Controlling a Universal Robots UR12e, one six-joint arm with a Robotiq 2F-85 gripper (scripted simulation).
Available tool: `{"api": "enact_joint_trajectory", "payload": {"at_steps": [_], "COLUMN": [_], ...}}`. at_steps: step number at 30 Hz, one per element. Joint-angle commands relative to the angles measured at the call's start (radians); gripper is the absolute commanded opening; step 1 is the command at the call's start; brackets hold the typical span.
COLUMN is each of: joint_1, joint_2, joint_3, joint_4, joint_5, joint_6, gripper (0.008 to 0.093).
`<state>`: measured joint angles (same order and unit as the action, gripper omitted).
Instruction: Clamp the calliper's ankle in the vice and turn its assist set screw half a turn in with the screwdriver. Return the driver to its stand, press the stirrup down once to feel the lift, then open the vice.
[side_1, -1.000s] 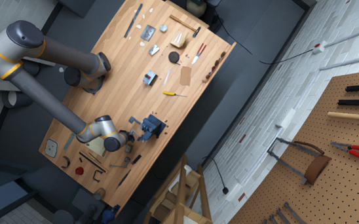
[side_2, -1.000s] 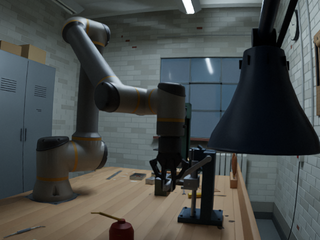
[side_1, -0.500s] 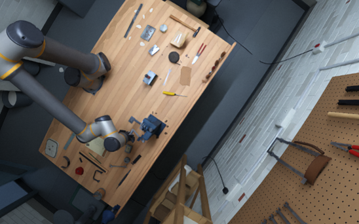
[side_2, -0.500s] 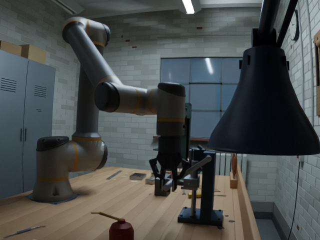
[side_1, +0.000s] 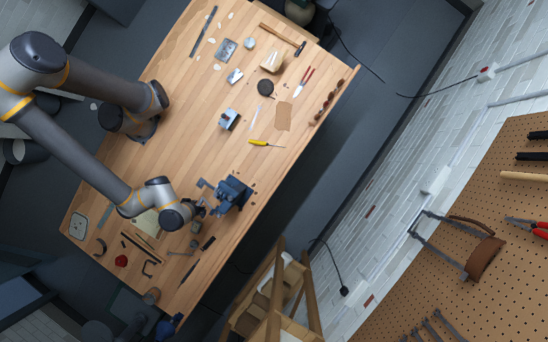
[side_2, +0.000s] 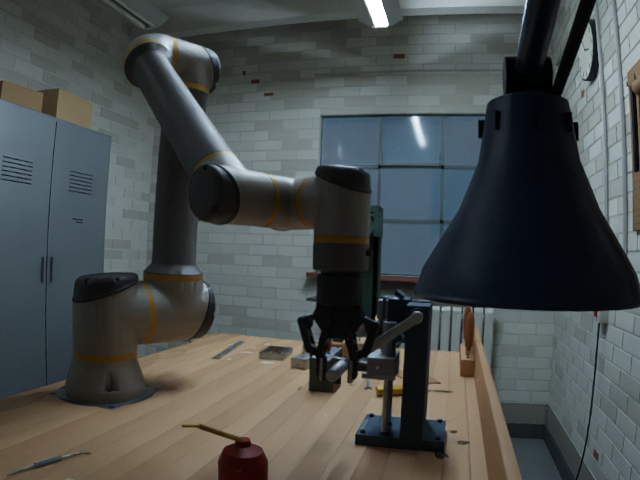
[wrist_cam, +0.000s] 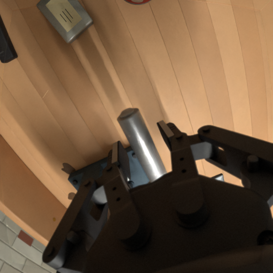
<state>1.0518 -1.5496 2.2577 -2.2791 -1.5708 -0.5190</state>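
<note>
The vice's steel handle bar (wrist_cam: 141, 144) runs between my fingers, its rounded end pointing out past the fingertips over the bench. It belongs to the blue vice (side_1: 231, 192) near the right edge of the bench, whose handle (side_2: 338, 368) sticks out toward me at jaw height. The yellow-handled screwdriver (side_1: 265, 144) lies flat on the bench further back, apart from the vice. The calliper is not clear to me among the vice parts. My gripper (wrist_cam: 144, 145) (side_2: 337, 364) hangs straight down around the handle, and it is open and holds nothing.
The vice's upright blue frame (side_2: 416, 372) and base plate (side_2: 400, 431) stand just right of my fingers. A grey tray with a label (wrist_cam: 65, 19) lies on the bench beyond. A red oil can (side_2: 242, 457) sits in front. A large black lamp shade (side_2: 530, 206) hides the right side.
</note>
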Motion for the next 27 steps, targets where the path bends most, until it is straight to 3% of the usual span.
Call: {"api": "enact_joint_trajectory", "payload": {"at_steps": [1, 13, 27], "joint_1": [0.000, 0.000, 0.000], "joint_2": [0.000, -0.013, -0.061], "joint_3": [-0.001, -0.009, -0.047], "joint_4": [0.000, 0.021, 0.106], "joint_5": [0.000, 0.000, 0.000], "joint_6": [0.000, 0.000, 0.000], "gripper": [0.0480, 0.0480, 0.0480]}}
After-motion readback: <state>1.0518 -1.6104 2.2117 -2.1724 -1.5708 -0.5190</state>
